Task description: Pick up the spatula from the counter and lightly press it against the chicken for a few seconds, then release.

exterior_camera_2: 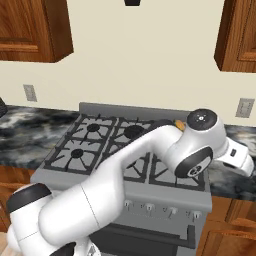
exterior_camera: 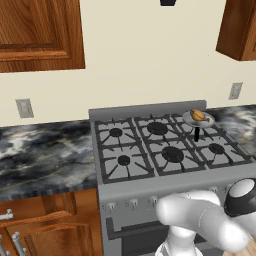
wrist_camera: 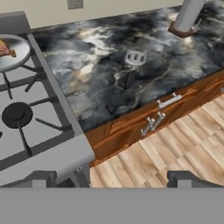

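The spatula [wrist_camera: 132, 63], with a pale grey slotted head and a dark handle, lies flat on the black-and-white marbled stone counter [wrist_camera: 100, 48] to the right of the stove. Nothing touches it. In the hand view its head points away and its handle runs back toward the counter's front edge. The handle nearly blends into the dark veining, so its end is hard to find.

The golden-brown piece of chicken [exterior_camera: 198, 115] sits in a small round grey pan [exterior_camera: 199, 120] on the back right burner of the grey gas stove [exterior_camera: 150, 150], well apart from the spatula. The pan's dark handle points forward. In the hand view the picture's left edge cuts off the chicken. In the right base view the white arm covers most of the pan, and only an orange sliver shows.

The gripper [wrist_camera: 114, 179] hangs out past the front of the counter, over the light wood plank floor [wrist_camera: 175, 144] and the brown wooden drawers [wrist_camera: 144, 120] with metal pulls. Only its two dark tips show, spread wide with nothing between them.

A grey upright post [wrist_camera: 187, 15] on a brown base stands at the back of the counter. The top edge cuts it off, so I cannot tell what it is.
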